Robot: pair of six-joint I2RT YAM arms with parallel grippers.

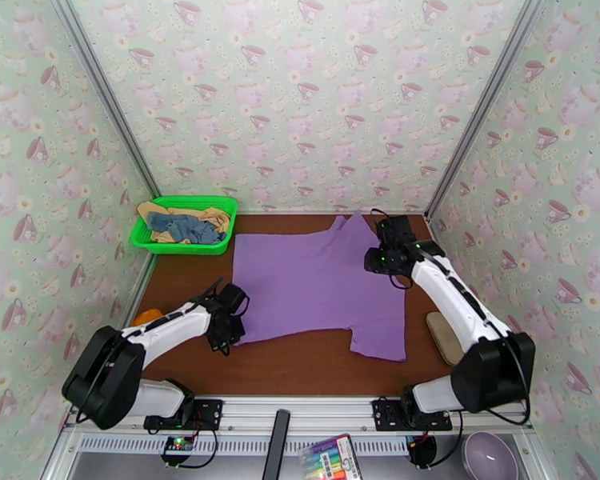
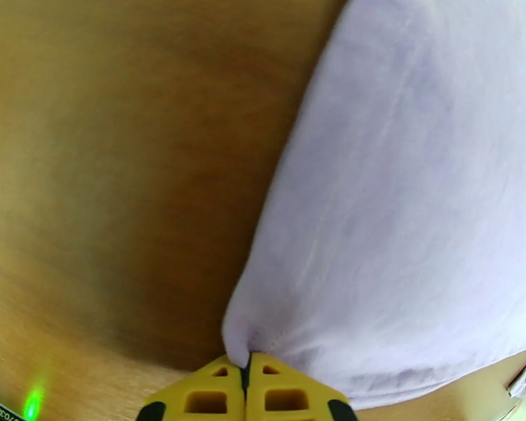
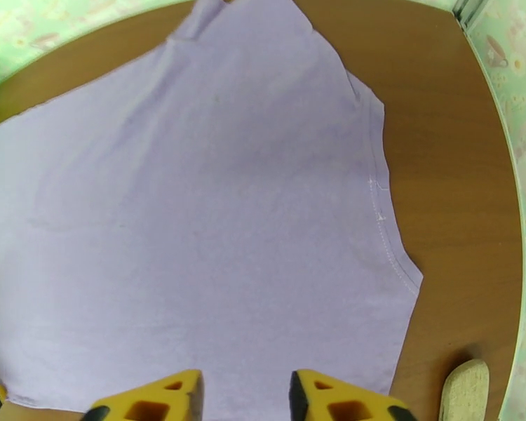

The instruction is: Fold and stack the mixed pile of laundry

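Note:
A purple T-shirt [image 1: 316, 286] lies spread flat on the brown table. My left gripper [image 1: 230, 339] is at its near-left corner. In the left wrist view the yellow fingers [image 2: 291, 394] are shut on a pinched fold of the purple T-shirt [image 2: 403, 205], the left gripper [image 2: 247, 366] holding its edge. My right gripper [image 1: 378, 262] hovers over the shirt's far right part. It is open in the right wrist view [image 3: 245, 394], with the purple T-shirt [image 3: 193, 205] below and nothing between its fingers. A slate-blue shirt [image 1: 184, 227] and a tan-yellow one [image 1: 212, 216] lie crumpled in the basket.
The green mesh basket [image 1: 180, 248] sits at the back left corner. A beige oblong object [image 1: 444, 338] [image 3: 466, 391] lies on the table by the right arm. Something orange [image 1: 146, 316] shows beside the left arm. Patterned walls close three sides.

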